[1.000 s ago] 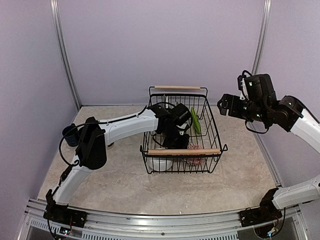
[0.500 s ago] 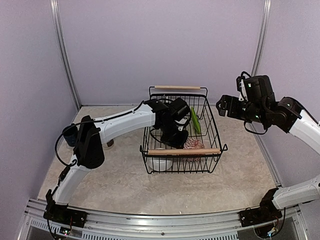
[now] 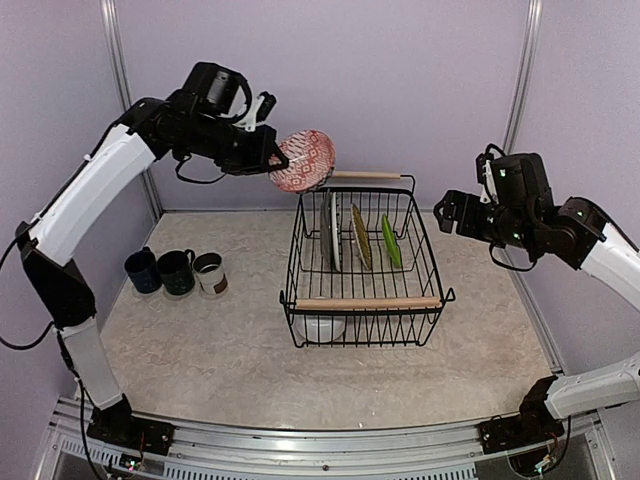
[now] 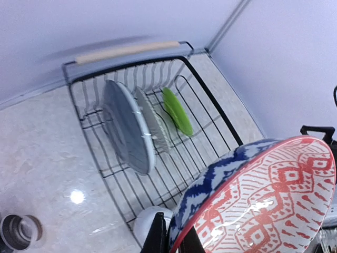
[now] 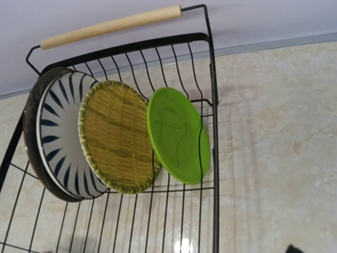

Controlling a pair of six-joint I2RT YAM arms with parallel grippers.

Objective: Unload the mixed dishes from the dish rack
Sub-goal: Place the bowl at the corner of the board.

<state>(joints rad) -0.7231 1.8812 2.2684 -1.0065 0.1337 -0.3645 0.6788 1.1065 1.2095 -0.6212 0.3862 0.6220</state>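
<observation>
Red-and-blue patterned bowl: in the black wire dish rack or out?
Out. Left gripper holds the patterned bowl by its rim, airborne, clear of the dish rack.

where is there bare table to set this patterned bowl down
Widest bare table: in front of the dish rack, toward the arm bases. Also open between the rack and the three cups. Crowded: the cup row by the left wall, and the rack's upright plates.

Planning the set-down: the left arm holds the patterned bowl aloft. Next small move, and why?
Probably carry the bowl left and down toward the table near the mugs: the left gripper is shut on its rim, it hangs clear above the rack, and mugs stand there.
</observation>
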